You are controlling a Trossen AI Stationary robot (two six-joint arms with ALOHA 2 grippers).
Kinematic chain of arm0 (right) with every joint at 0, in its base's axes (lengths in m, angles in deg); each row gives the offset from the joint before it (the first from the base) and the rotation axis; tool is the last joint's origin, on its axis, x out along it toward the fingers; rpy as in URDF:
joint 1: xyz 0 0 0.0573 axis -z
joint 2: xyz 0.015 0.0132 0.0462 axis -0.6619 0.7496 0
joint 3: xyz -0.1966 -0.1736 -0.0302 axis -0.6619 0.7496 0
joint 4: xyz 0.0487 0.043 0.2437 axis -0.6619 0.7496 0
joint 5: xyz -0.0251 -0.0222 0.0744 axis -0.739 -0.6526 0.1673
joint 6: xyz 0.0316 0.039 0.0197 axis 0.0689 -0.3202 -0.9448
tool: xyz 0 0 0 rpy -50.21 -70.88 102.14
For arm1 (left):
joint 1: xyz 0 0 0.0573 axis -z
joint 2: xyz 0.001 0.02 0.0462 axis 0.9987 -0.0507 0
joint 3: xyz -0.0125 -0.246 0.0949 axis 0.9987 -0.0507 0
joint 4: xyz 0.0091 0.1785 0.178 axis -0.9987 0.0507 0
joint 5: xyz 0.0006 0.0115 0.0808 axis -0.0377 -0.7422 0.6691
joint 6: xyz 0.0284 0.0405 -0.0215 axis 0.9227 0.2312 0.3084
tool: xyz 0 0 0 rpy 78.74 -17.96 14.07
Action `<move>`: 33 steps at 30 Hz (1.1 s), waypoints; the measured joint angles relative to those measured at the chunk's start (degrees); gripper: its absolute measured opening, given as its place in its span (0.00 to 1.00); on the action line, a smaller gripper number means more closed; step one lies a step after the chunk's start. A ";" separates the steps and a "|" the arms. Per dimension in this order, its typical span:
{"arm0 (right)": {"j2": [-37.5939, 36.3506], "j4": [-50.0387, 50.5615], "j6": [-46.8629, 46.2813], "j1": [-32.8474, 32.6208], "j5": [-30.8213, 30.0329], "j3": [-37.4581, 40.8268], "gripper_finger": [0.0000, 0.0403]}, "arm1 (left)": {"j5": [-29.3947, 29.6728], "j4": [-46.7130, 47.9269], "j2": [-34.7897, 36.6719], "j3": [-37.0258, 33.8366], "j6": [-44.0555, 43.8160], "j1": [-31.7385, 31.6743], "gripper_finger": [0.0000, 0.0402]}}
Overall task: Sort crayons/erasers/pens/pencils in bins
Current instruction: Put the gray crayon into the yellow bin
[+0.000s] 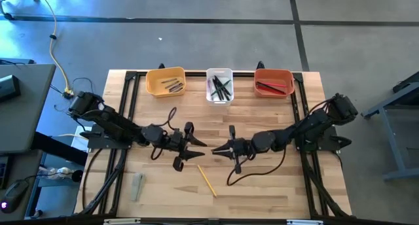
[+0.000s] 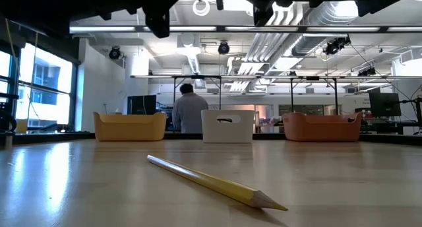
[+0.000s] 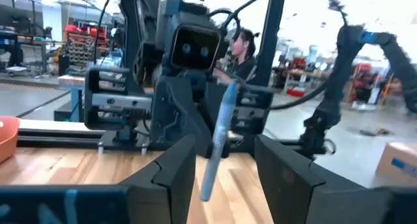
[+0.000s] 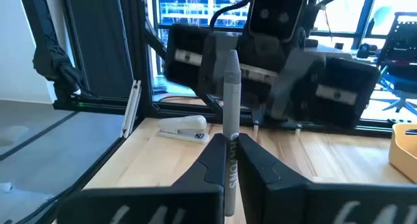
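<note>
While the two dark arms meet nose to nose over the middle of the pale wooden plank table, a handover is in hand: the right gripper is clenched on a slim grey crayon with lettering down its side, and the left gripper stands open, its fingers apart on either side of that same stick without pressing it. Judging by this, the crayon now rests with the right arm alone. Next it calls for the left arm to close on the crayon, then for the right to let go and the left to carry the crayon to the far edge, where the yellow-orange plastic bin, the white plastic bin and the red-orange plastic bin stand in a row. A thin yellow wooden pencil lies loose near the front edge, unsorted
</note>
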 joint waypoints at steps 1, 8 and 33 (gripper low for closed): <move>0.00 0.00 0.02 0.00 0.10 0.00 0.00 | 0.04 0.22 -0.93 0.75 0.45 0.00 0.36; 0.00 -0.31 -0.30 0.00 0.14 0.00 0.00 | 0.04 -0.46 -6.68 6.06 2.64 -0.07 0.36; -0.04 0.95 0.85 -0.07 -1.19 -0.11 0.22 | -1.31 0.66 -5.43 8.72 8.33 -0.20 0.03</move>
